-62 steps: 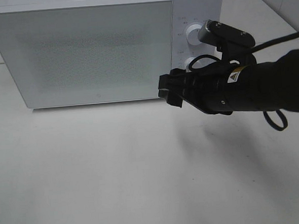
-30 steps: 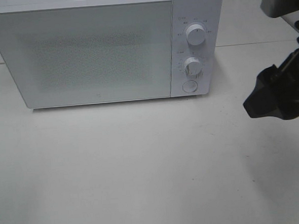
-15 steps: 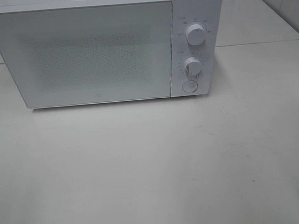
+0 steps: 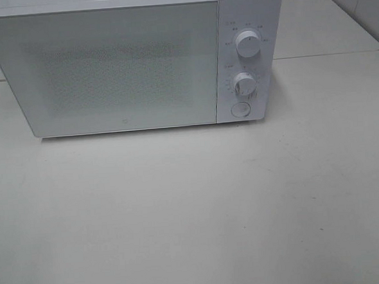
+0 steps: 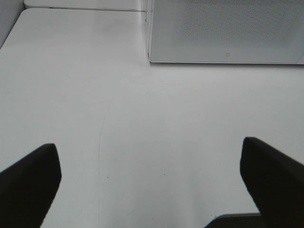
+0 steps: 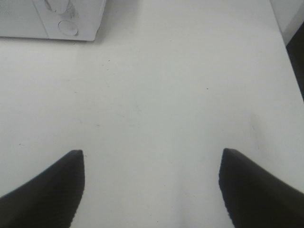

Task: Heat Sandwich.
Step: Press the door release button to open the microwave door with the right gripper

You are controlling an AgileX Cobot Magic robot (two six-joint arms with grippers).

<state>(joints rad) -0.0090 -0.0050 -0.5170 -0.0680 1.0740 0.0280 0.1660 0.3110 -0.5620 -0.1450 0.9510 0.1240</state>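
Exterior high view shows no arm. Left claw [image 5: 148, 144] hangs released over the desk [image 4: 181, 213]; microwave [image 4: 108, 70] stands shut at the far edge, sandwich unseen, probably inside heating; right claw [image 6: 150, 152] gapes empty, likely just waiting.

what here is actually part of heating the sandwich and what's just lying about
For the job: microwave, door shut; its upper knob, lower knob and round button; left gripper and right gripper, both open and empty. The sandwich is not in view.

Just lying about: nothing loose shows, only the white table under it all.
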